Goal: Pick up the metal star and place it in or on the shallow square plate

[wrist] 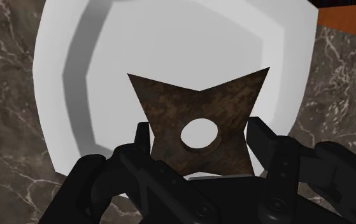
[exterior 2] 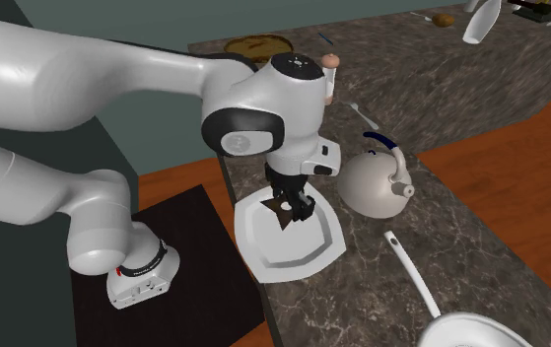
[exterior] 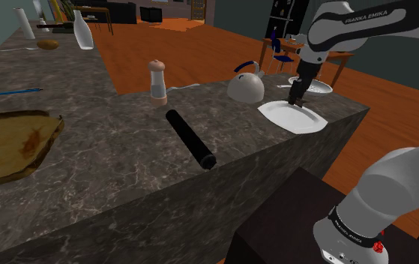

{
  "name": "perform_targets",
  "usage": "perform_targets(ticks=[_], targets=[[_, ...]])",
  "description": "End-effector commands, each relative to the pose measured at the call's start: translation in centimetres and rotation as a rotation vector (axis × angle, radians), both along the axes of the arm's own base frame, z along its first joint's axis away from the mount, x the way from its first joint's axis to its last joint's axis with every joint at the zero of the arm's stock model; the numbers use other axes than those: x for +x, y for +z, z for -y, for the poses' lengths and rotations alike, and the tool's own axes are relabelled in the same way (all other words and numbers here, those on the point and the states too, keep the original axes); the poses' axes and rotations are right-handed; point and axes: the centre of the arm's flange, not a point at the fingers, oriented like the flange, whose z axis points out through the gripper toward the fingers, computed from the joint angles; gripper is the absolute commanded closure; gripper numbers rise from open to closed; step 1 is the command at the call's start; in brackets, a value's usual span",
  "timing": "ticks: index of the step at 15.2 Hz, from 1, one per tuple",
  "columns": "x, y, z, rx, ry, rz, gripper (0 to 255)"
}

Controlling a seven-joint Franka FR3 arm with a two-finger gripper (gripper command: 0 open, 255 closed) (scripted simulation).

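Star (wrist: pixel 170 111) x1 in jaws; plate (wrist: pixel 170 38) x1

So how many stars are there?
1. The brown star is clasped in the black gripper, right over the white plate. Another one could be hidden behind the big white arm.

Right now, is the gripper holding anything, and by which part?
Yes. The gripper is shut on the rusty brown star, clasping it at two opposite edges beside the centre hole, over the white plate.
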Motion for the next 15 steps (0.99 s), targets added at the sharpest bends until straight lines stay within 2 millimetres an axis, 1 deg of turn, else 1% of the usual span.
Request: perform_targets(ticks=[1,13,14,15], targets=[[-0.3,-0.3,1.3,0.0,0.001,0.0,255],[-0.3,-6.7,1.3,0.0,0.001,0.0,255],[-0.3,-7.1,1.3,0.0,0.001,0.0,255],[-0.3,-7.1,1.3,0.0,0.001,0.0,255]])
